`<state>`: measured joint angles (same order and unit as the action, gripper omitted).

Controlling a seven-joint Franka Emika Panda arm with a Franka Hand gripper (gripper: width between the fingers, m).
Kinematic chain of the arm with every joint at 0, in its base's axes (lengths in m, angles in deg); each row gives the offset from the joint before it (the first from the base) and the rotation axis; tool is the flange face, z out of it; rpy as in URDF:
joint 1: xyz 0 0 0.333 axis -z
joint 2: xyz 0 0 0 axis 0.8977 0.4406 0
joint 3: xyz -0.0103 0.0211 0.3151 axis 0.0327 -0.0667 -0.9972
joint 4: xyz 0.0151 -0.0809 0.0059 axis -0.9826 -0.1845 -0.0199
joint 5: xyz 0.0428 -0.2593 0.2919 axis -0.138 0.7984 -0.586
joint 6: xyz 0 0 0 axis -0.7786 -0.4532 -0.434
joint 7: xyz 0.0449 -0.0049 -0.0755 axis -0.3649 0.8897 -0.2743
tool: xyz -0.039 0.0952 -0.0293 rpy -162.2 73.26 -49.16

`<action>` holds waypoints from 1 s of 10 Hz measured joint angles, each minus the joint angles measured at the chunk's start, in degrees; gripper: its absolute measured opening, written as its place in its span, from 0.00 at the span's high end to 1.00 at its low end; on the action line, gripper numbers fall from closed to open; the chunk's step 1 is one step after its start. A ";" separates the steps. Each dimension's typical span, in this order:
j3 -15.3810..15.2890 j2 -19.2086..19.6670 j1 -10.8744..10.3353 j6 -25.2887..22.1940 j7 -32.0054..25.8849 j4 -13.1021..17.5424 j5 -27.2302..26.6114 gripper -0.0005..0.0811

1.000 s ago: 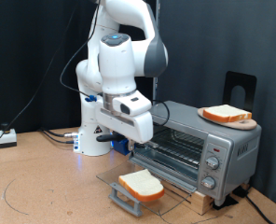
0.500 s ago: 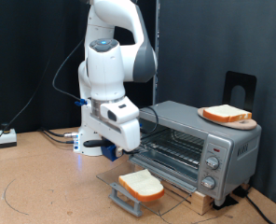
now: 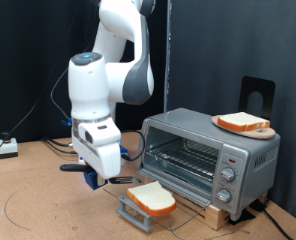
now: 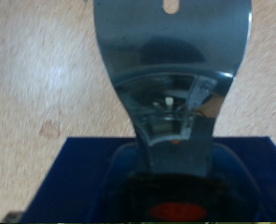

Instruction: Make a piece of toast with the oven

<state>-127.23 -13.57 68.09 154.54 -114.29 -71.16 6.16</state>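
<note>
Gripper (image 3: 115,178): lower centre-left of exterior view, fingers hidden; spread or pressed together, cannot tell.
Oven door: boxy silver-grey toaster oven (image 3: 210,150), open.
Door slice: pale brown-crusted bread slice (image 3: 151,199).
Wrist view: blurred blue base (image 4: 82,182).

The white arm (image 3: 100,90) stands at the exterior view's left, rising from its base, curving over at the exterior view's top and folding back down on itself. A thick dark-grey joint sits on the side facing the exterior view's right, beside the rounded white segment with the blue-lit cap. Below that, the wrist block slants down toward the exterior view's bottom right, ending well above the surface. The hand (image 3: 116,178) hangs at the end of this block, well above the surface; its fingers are too small and dark to make out there. In the wrist view the fingers cannot be told apart.
</note>
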 joint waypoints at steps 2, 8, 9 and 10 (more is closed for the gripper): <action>-4.47 -4.59 7.01 -1.72 -7.32 2.96 -0.24 0.51; -10.72 -10.32 15.97 -1.98 -18.08 7.10 -0.88 0.51; -10.80 -10.16 15.61 -0.74 -18.02 6.44 -1.76 0.51; -10.88 -9.91 14.96 1.00 -18.02 5.29 -2.96 0.51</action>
<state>-138.11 -23.47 83.05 155.53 -132.32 -65.87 3.19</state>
